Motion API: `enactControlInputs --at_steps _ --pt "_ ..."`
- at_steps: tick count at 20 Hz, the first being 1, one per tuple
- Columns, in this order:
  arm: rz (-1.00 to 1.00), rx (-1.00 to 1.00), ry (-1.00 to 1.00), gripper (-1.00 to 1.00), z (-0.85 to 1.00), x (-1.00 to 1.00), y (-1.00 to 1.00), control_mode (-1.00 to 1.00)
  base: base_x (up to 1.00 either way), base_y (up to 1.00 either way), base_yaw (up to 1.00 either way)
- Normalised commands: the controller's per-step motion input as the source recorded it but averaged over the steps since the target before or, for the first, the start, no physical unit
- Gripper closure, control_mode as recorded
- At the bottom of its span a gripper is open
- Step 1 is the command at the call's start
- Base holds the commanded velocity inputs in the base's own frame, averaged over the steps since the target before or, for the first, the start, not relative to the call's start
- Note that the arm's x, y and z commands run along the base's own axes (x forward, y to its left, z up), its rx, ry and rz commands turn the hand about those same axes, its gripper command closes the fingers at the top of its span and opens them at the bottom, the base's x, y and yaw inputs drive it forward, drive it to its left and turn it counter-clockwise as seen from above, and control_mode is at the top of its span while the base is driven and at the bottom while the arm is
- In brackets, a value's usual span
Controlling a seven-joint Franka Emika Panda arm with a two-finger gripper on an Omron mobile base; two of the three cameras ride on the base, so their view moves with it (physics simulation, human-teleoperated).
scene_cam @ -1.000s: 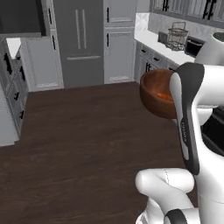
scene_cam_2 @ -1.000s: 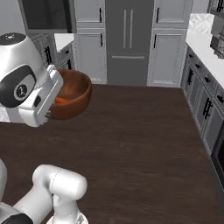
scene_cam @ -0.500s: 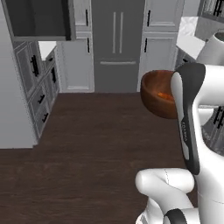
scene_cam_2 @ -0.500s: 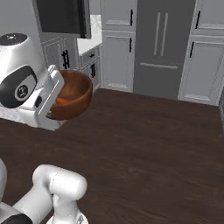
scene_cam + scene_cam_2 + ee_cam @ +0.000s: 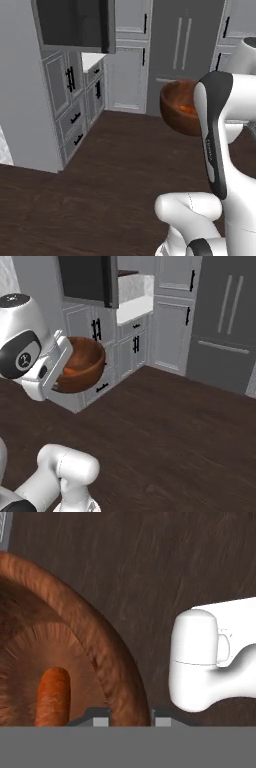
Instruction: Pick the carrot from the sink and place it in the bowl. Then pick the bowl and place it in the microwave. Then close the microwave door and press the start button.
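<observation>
My gripper [image 5: 131, 721] is shut on the rim of the reddish-brown wooden bowl [image 5: 107, 662], one fingertip inside the wall and one outside. I hold the bowl [image 5: 177, 107] in the air above the dark floor, beside my white forearm. The small orange carrot [image 5: 51, 697] lies on the bottom of the bowl [image 5: 85, 363]. The microwave [image 5: 75, 22] appears as a dark panel high in the grey cabinets at the upper left. I cannot tell how its door stands. The sink and the start button are out of view.
Grey cabinets with black handles [image 5: 75, 115] stand under the microwave [image 5: 87, 276], beside a white counter corner [image 5: 132, 306]. A tall grey fridge [image 5: 185, 45] closes the far wall. Dark wooden floor [image 5: 100, 190] stretches between me and the cabinets.
The whole scene has slid to the right as the base turned left. The microwave and the cabinets below it came into fuller view. The bowl stays in the same grip with the carrot inside.
</observation>
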Motion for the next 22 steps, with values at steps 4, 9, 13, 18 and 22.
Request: enactControlInputs --at_steps 4,9,13,18,22 --pt "0.00 0.00 0.00 1.00 0.00 0.00 0.00 1.00 0.66 -1.00 0.37" --pt "0.00 0.00 0.00 1.00 0.00 0.00 0.00 1.00 0.60 -0.98 0.43" --pt "0.00 0.00 0.00 1.00 0.00 0.00 0.00 1.00 0.78 -0.80 0.57" --pt "0.00 0.00 0.00 1.00 0.00 0.00 0.00 1.00 0.30 -1.00 0.49" --pt "0.00 0.00 0.00 1.00 0.00 0.00 0.00 1.00 0.12 -1.00 0.57"
